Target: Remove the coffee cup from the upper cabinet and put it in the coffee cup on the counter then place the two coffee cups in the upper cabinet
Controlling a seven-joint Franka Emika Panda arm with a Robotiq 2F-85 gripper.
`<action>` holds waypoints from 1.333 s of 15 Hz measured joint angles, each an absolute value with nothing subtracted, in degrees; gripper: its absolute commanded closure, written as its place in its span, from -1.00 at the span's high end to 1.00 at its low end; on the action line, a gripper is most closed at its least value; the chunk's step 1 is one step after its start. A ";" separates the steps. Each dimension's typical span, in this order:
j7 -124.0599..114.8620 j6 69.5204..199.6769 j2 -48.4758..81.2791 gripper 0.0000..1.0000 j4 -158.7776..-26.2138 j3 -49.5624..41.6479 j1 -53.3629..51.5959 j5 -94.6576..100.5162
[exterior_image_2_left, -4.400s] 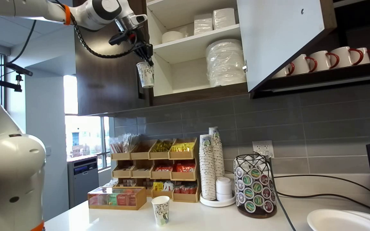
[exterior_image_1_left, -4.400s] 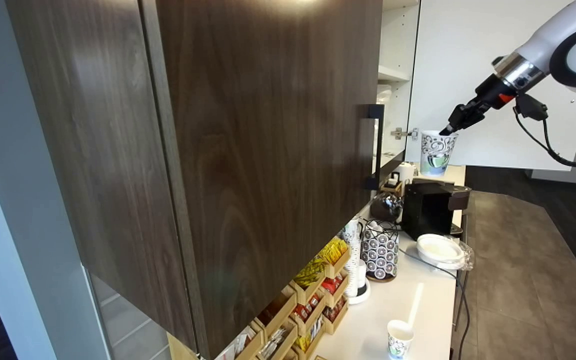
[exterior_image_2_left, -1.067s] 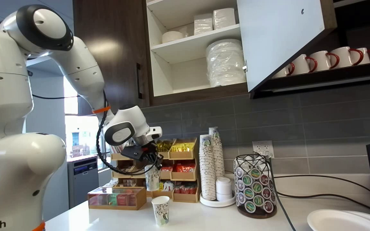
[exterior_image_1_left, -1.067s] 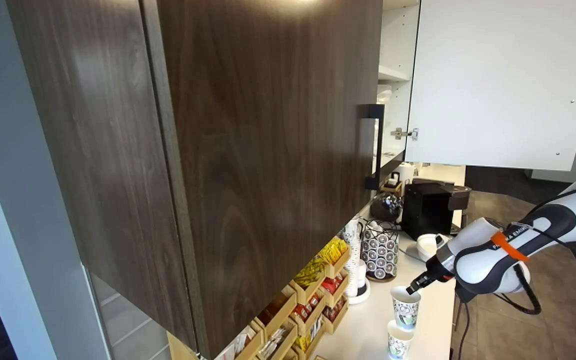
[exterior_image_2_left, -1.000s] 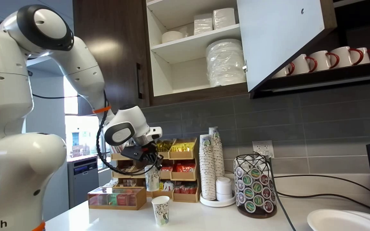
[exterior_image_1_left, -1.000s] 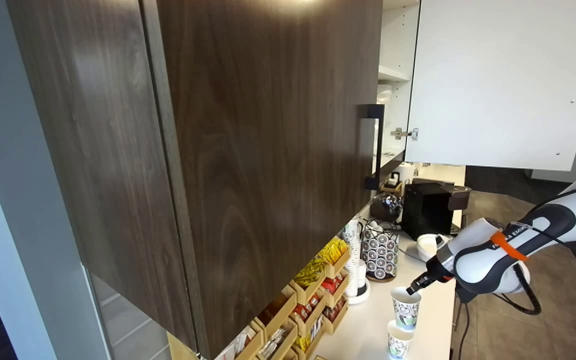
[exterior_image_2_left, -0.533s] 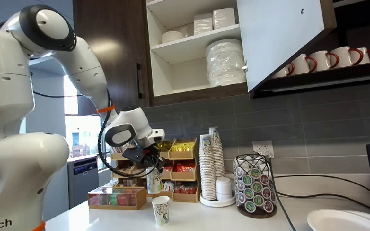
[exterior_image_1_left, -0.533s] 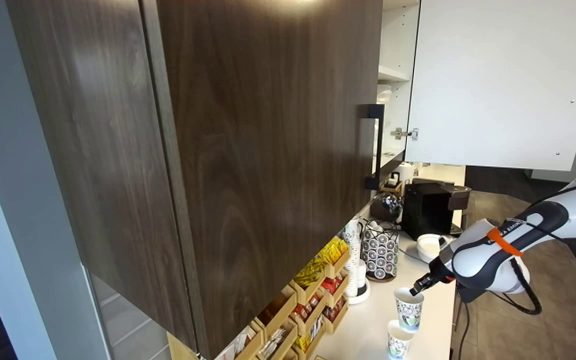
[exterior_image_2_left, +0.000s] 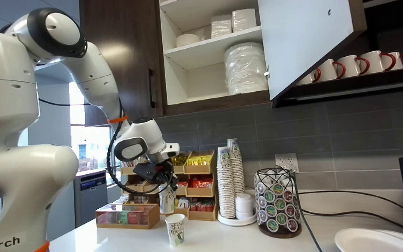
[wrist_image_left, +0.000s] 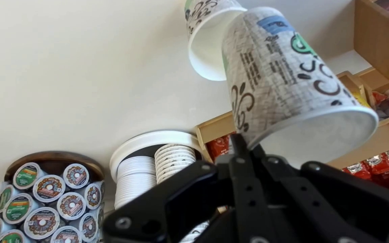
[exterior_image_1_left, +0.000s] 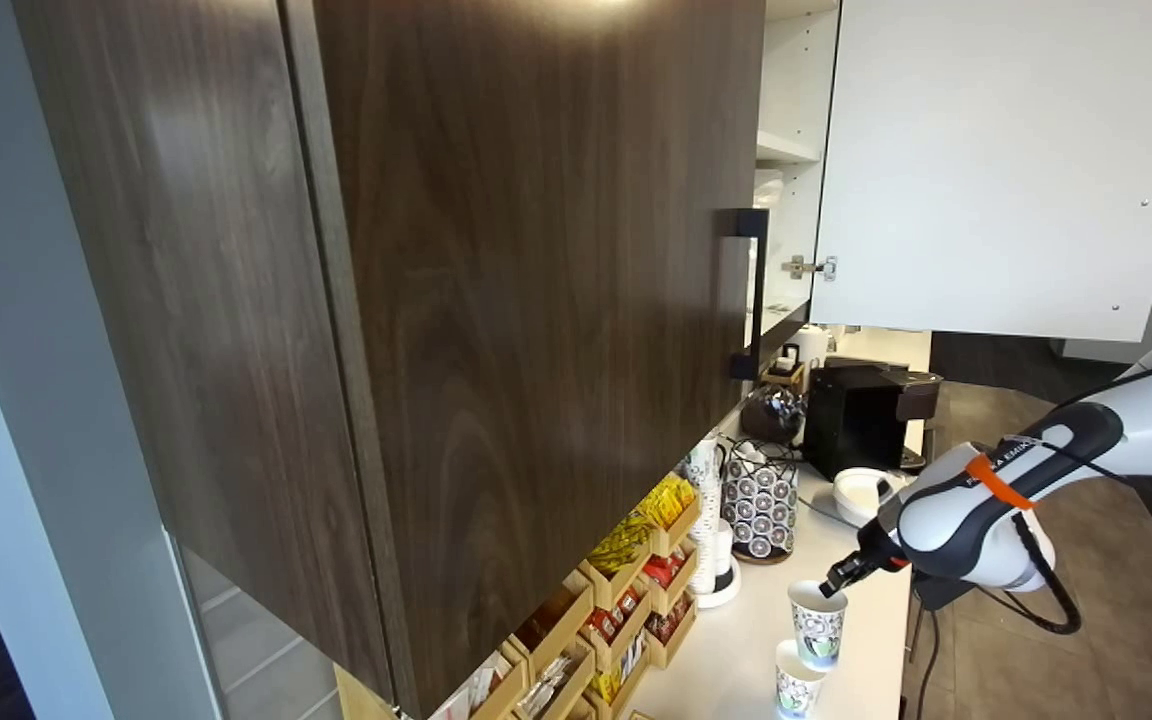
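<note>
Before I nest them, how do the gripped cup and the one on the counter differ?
The held cup is off the counter, pinched at its rim by the gripper; the standing cup rests on the counter, free of the gripper. In the wrist view, the held cup looks larger, partly covering the standing cup. Both are patterned, white inside, mouths up.

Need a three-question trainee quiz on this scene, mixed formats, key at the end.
1. Multiple choice: where does the black gripper hold the swirl-patterned white paper cup? A: base; B: mid-wall; C: rim.
2. True or false: the flat white door panel of the brown-and-white upper cabinet stands open.
3. Fill in (inside or outside): the held cup's base is ...... the lone swirl-patterned white paper cup standing on the glossy white counter.

Key: 1. C, the rim. 2. True. 3. Outside.
</note>
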State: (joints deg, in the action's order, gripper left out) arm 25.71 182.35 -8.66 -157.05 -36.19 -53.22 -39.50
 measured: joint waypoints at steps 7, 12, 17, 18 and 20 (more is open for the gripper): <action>26.61 183.09 -7.68 -0.98 -154.85 -44.76 -61.75 -40.56; 26.91 183.09 -5.95 -0.98 -154.50 -49.52 -66.48 -40.57; 26.93 183.09 -5.59 -0.98 -154.39 -53.55 -70.35 -40.57; 26.93 183.09 -5.58 -0.98 -154.39 -54.42 -71.23 -40.57; 26.93 183.09 -5.57 -0.98 -154.39 -56.07 -72.92 -40.57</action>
State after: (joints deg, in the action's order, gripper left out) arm 26.93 183.09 -5.57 -154.39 -56.07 -72.92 -40.57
